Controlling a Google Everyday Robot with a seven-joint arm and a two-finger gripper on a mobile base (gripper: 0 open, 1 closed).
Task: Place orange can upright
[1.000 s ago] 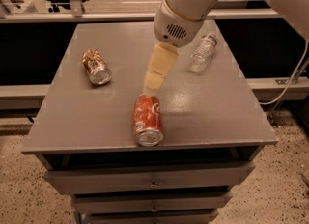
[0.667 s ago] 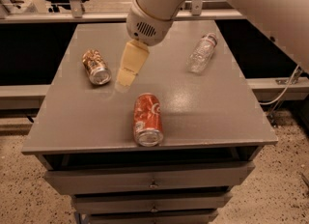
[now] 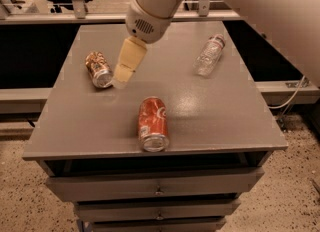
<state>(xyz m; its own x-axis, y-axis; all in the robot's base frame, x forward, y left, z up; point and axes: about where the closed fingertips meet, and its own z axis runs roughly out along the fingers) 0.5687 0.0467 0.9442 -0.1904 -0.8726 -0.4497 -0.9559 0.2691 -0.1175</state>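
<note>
In the camera view, the only one, the orange can (image 3: 98, 69) lay on its side in the rear left part of the gray table (image 3: 215, 111). Its long axis ran from the far left toward the near right, with the silver top at the nearer end. The gripper (image 3: 121, 78) hung down from the arm at a slant, and its tip appeared in the image beside that silver end, on the side toward the middle of the table. So the can lay toward the left edge of the view from the gripper. In my judgement the coming move depended on this placement and on the can's slanted axis, because the gripper would need to come across the body of the can, not along it.

How far the gripper was open could not be told, and nothing seemed to be held in it. It was also unclear whether the tip touched the can or the table. The arm was cut off at the top edge. A red can (image 3: 152, 124) lay near the front edge and a clear bottle (image 3: 208, 55) at the rear right, both well apart from the gripper.
</note>
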